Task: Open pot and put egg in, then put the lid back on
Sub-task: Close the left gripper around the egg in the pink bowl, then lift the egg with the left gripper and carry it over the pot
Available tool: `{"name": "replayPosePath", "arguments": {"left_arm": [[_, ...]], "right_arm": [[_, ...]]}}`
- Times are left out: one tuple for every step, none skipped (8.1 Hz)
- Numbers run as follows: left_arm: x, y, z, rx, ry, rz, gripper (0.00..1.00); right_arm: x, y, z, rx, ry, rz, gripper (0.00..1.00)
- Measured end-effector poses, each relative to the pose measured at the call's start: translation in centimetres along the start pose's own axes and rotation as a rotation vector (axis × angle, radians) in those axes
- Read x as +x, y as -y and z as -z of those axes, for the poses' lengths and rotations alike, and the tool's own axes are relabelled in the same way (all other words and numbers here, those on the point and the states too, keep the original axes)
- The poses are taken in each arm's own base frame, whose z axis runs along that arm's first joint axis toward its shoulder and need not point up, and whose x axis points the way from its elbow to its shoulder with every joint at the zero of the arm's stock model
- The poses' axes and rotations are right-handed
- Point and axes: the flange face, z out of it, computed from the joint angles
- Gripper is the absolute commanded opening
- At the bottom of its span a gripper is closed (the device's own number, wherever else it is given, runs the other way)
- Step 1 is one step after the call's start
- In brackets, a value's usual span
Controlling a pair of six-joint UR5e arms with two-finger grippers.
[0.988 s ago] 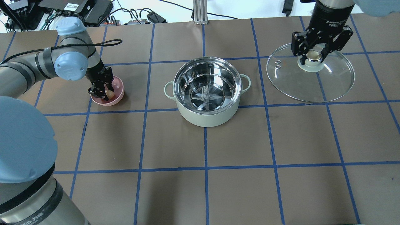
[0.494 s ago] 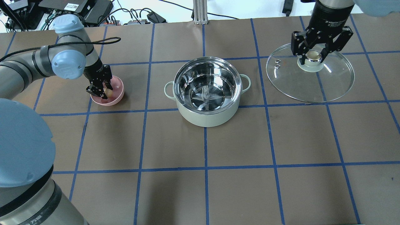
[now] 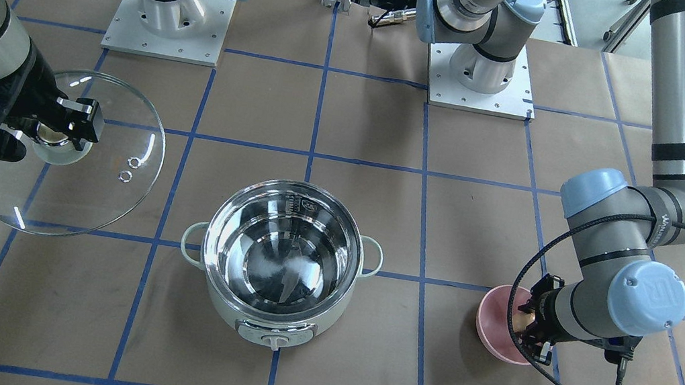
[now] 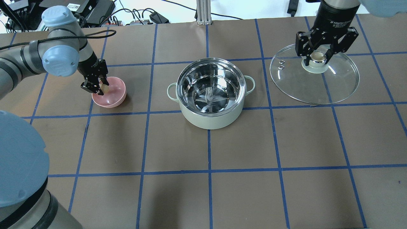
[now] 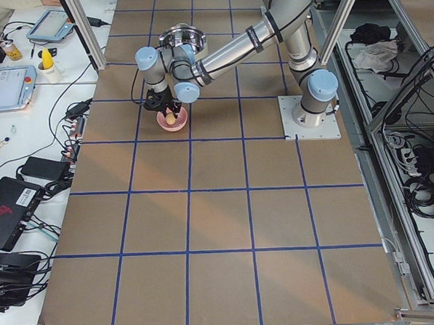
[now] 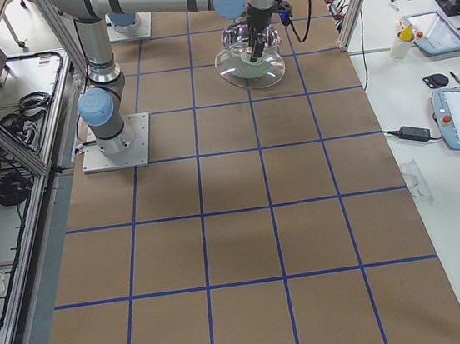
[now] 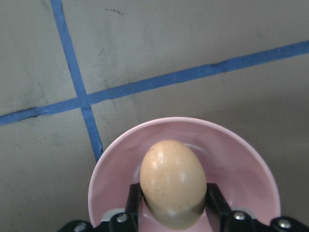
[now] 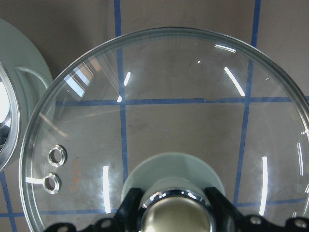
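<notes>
The mint-green pot (image 4: 208, 122) stands open and empty at the table's middle; it also shows in the front-facing view (image 3: 228, 318). My left gripper (image 4: 96, 86) is shut on the tan egg (image 4: 104, 87), which it holds just above a pink bowl (image 4: 114, 97). The left wrist view shows the egg (image 7: 173, 181) between the fingers over the bowl (image 7: 236, 159). My right gripper (image 4: 317, 56) is shut on the knob of the glass lid (image 4: 314, 87), to the pot's right. The right wrist view shows the lid (image 8: 193, 96) and its knob (image 8: 176, 215).
Blue tape lines grid the brown table. The two arm bases (image 3: 167, 24) stand at the robot's side of the table. Cables and electronics (image 4: 79, 9) lie beyond the far edge.
My left gripper has risen, taking the egg up out of the pink bowl. The right gripper and the lid have not moved.
</notes>
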Motion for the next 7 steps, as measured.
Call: {"name": "replayPosePath", "arguments": {"left_arm": [[-0.4,-0.1,1.6,0.010,-0.021,0.012,0.00],[-0.6,-0.5,2.6,0.013,-0.034,0.044,0.00],[-0.5,-1.7,3.5,-0.009,-0.055,0.085,0.00],[-0.4,-3.7,4.8,-0.043,-0.085,0.119,0.00],[-0.5,-6.1,6.2,-0.067,-0.112,0.145,0.00],[-0.6,-9.0,7.7,-0.094,-0.139,0.162,0.00],[-0.8,-12.2,9.1,-0.131,-0.162,0.183,0.00]], "right_arm": [[0.0,0.0,0.0,0.000,0.000,-0.001,0.00],[0.0,0.0,0.0,0.001,0.000,-0.002,0.00],[0.0,0.0,0.0,0.002,0.001,-0.002,0.00],[0.0,0.1,0.0,0.004,0.001,-0.001,0.00],[0.0,0.1,0.0,0.006,0.001,-0.001,0.00],[0.0,0.1,0.0,0.007,0.000,-0.001,0.00],[0.0,0.2,0.0,0.007,0.000,-0.001,0.00]]}}
